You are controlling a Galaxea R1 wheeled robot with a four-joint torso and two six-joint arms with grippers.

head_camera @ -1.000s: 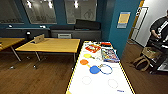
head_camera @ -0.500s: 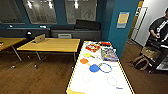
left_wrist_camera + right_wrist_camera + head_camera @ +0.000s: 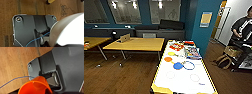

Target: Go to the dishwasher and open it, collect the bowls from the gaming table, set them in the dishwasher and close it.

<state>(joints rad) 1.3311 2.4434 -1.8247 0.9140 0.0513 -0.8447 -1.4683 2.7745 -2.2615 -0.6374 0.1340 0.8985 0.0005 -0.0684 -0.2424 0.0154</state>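
Orange and blue bowls (image 3: 173, 63) on gaming table (image 3: 184, 82)

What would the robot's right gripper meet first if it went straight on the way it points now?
Judging by the right wrist view, an orange rounded thing sits closest in that line, though depth is unclear and whether it is held cannot be told. Past it there is the wooden floor.

White gaming table (image 3: 184, 82), orange bowl (image 3: 168, 59), blue bowl (image 3: 178, 65).
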